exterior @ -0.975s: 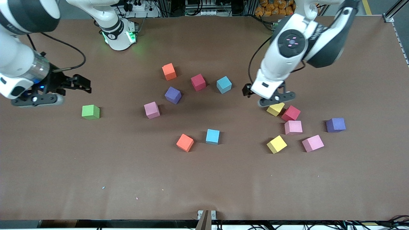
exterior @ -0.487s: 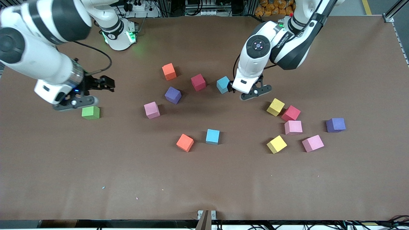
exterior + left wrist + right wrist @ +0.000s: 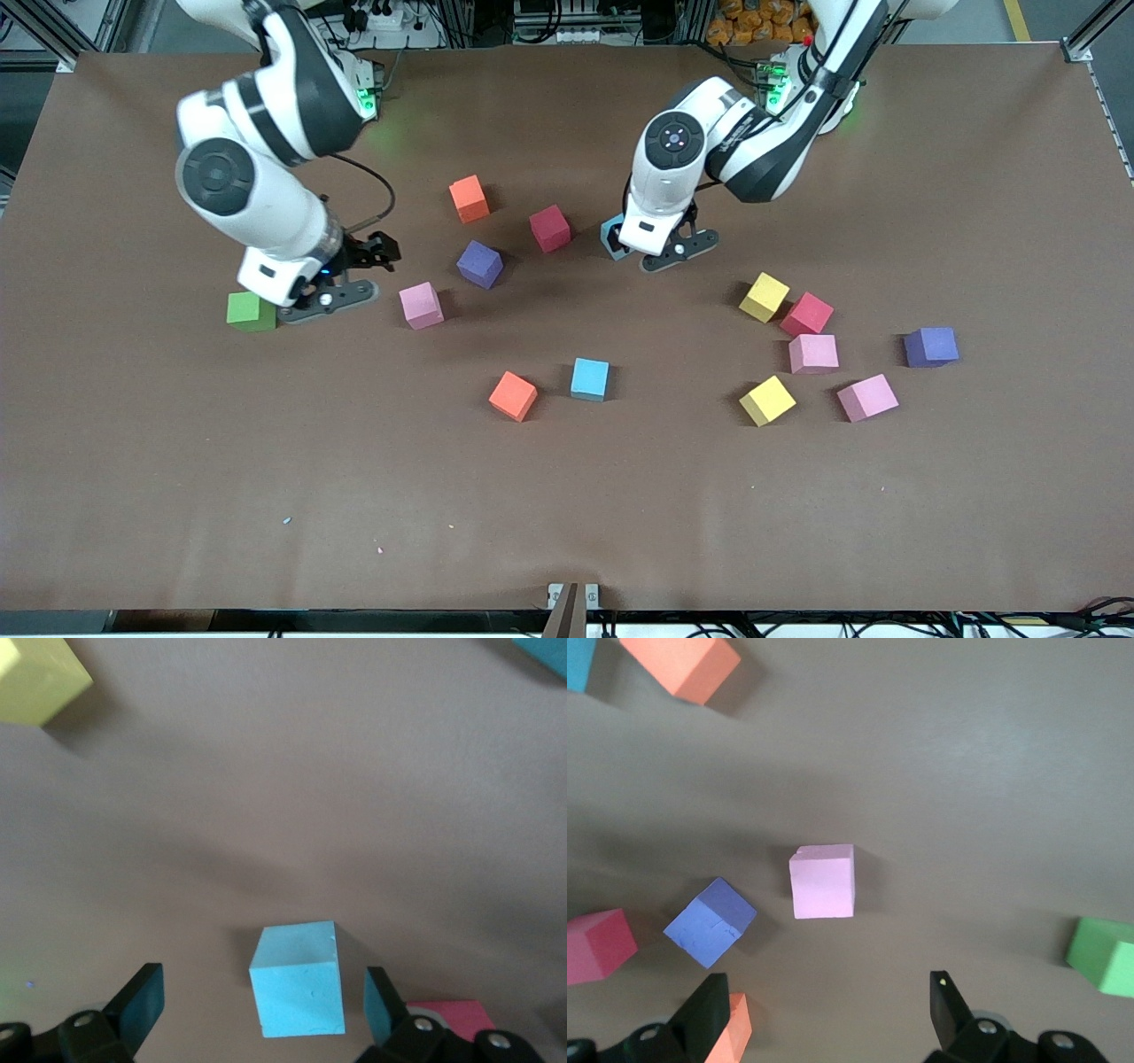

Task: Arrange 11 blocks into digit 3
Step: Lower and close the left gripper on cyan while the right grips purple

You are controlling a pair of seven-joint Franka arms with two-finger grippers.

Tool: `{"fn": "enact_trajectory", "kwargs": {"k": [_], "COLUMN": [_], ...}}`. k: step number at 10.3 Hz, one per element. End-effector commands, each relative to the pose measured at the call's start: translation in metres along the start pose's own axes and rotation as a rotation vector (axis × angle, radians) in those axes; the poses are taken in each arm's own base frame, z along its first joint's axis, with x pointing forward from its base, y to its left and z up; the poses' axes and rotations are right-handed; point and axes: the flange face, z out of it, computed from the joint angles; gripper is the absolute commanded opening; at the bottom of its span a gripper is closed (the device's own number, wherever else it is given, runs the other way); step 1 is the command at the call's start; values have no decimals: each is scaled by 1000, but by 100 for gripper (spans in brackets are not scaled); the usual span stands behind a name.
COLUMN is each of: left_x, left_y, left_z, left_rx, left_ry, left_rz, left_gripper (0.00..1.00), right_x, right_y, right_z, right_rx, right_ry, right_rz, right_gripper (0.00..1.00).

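Nearest the front camera lie an orange block [image 3: 513,395] and a light blue block [image 3: 590,378] side by side, and toward the left arm's end a yellow block [image 3: 767,400], two pink blocks [image 3: 867,396] [image 3: 813,353], a red block [image 3: 806,314], a second yellow block [image 3: 764,296] and a purple cube [image 3: 930,346].

The right gripper [image 3: 330,285] hangs between the green cube [image 3: 251,311] and a pink block [image 3: 421,305]. Its wrist view shows what the front view hides: the fingers [image 3: 706,1010] spread wide and holding nothing, with that pink block [image 3: 823,880] ahead of them, apart.

The left gripper [image 3: 660,252] stands over a light blue block [image 3: 611,237], which its wrist mostly covers from the front. The left wrist view shows this block [image 3: 298,979] whole, between the wide-open fingers [image 3: 142,1000], untouched on both sides.

Farther off, between the two grippers, sit a purple block [image 3: 480,264], a red block [image 3: 550,228] and an orange block [image 3: 469,198].
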Motion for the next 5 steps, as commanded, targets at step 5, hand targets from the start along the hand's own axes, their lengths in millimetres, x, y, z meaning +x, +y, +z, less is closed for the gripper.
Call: {"fn": "enact_trajectory", "kwargs": {"k": [5], "left_x": [-43], "left_y": [-2], "left_z": [51], "left_rx": [-51], "left_ry": [0], "left_rz": [-82], "left_gripper": [100], "right_x": [-11], "right_y": [-51], "right_z": [67], "right_rx": [-3], "right_ry": [-28], "right_rz": [-159], "right_gripper": [100]}}
